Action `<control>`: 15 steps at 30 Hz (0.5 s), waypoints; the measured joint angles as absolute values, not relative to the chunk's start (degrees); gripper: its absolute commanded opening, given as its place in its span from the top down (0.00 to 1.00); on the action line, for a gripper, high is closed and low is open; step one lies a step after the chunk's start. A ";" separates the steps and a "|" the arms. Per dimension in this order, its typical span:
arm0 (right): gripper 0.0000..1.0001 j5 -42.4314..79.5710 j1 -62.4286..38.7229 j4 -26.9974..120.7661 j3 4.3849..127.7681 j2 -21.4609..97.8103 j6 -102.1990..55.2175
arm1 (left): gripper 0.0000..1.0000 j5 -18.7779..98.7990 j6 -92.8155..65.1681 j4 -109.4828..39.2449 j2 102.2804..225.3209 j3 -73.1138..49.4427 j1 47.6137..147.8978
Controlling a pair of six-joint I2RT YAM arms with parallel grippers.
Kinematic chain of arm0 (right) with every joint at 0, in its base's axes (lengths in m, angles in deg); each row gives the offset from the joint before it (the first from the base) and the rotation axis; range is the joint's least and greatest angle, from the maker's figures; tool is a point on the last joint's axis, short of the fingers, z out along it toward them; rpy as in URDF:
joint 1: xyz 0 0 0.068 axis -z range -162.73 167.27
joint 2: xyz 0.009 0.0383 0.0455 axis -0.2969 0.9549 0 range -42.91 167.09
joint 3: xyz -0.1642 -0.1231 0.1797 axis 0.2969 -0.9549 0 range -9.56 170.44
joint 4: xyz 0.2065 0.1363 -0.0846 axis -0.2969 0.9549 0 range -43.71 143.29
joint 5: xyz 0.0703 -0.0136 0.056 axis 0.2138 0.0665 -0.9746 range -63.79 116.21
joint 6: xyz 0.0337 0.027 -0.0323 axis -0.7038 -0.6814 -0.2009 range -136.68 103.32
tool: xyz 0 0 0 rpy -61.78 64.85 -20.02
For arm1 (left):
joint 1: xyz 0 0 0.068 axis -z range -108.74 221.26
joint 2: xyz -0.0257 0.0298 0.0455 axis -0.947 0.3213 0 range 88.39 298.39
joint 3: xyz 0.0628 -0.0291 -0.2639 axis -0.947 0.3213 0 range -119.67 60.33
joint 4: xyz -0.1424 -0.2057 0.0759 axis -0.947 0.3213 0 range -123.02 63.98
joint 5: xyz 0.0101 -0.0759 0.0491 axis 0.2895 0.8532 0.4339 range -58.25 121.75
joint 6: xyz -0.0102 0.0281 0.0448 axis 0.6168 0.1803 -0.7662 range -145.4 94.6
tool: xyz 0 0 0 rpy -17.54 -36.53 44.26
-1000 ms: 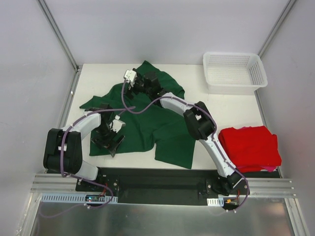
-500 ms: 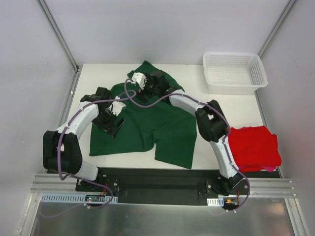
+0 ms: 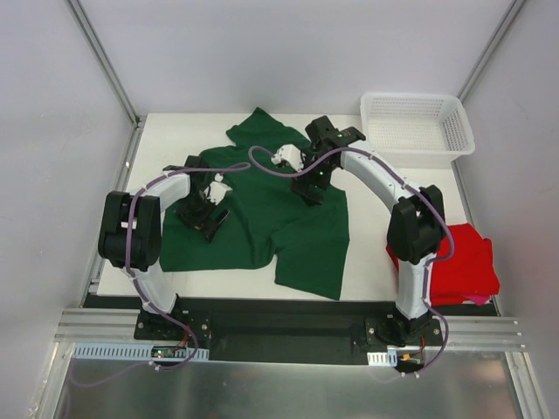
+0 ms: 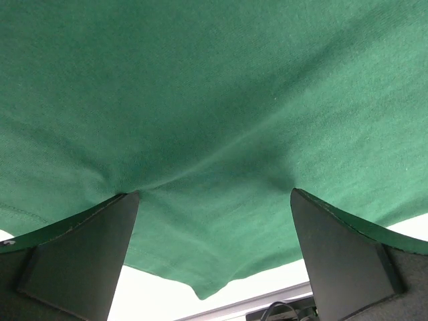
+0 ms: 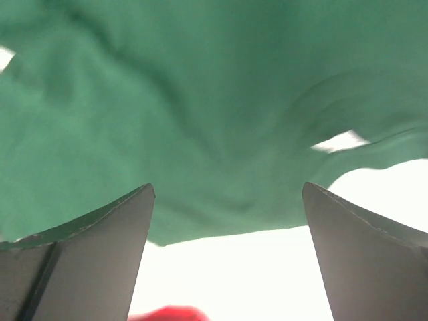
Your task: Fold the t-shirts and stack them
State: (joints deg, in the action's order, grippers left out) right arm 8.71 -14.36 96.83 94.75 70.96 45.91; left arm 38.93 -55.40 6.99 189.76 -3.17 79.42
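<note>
The green shirt (image 3: 262,214) lies spread and rumpled mid-table (image 3: 166,140). The left gripper (image 4: 212,194) is down on its left part and the right gripper (image 5: 227,187) hangs over its far right, both with jaws wide apart, gripping nothing. The red shirt (image 3: 467,262), seemingly folded, lies near right.

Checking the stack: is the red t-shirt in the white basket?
No, the red t-shirt lies on the table, apart from the basket behind it.
</note>
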 measured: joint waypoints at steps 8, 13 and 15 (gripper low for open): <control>0.04 7.10 -14.21 111.35 98.49 73.23 46.41 | 0.00 39.08 -53.24 3.85 185.91 1.37 79.42; 0.04 7.25 -14.19 113.62 104.55 76.77 46.92 | 0.01 39.72 -51.73 4.85 180.62 7.04 79.40; 0.04 7.42 -14.19 114.12 105.62 77.49 47.35 | 0.01 40.59 -51.34 6.60 178.41 9.20 79.16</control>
State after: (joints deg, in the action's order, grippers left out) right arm 7.42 -14.19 114.12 105.62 77.49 47.35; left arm 40.59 -51.34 6.60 178.41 9.20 79.16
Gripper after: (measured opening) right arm 0.964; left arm 0.993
